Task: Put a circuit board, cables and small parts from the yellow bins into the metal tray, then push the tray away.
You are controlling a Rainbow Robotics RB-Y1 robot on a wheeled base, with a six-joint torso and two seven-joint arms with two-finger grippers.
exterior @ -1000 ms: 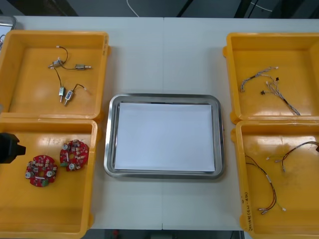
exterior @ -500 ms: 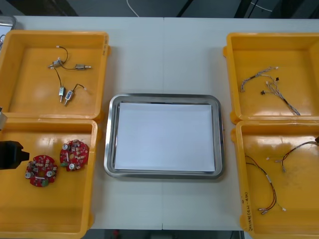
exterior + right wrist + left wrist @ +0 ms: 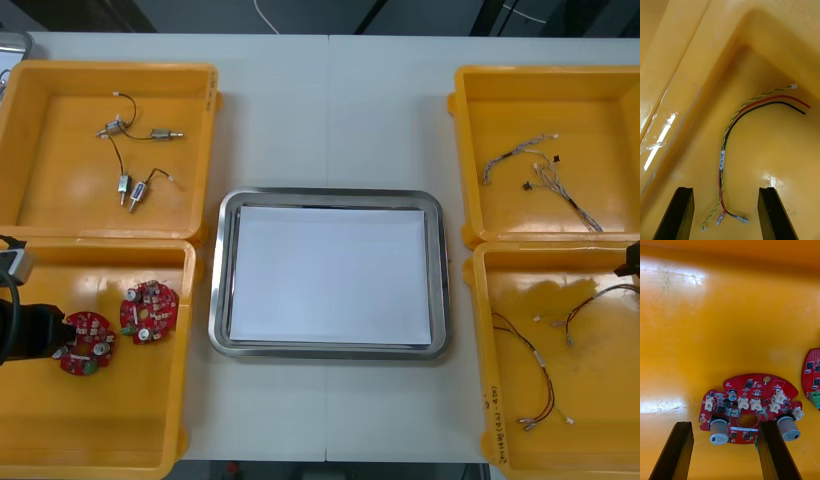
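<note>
Two round red circuit boards (image 3: 149, 311) sit side by side in the near-left yellow bin (image 3: 100, 440). My left gripper (image 3: 725, 425), open, has slid in over the outer board (image 3: 748, 405) since a second ago. My right gripper (image 3: 726, 189) is open above a red, black and green-yellow cable (image 3: 730, 131).

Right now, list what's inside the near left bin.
A circuit board lies in the near left bin; the open left gripper hovers over a second board. Its arm hides the floor beneath. The right gripper hangs over the opposite bin.
</note>
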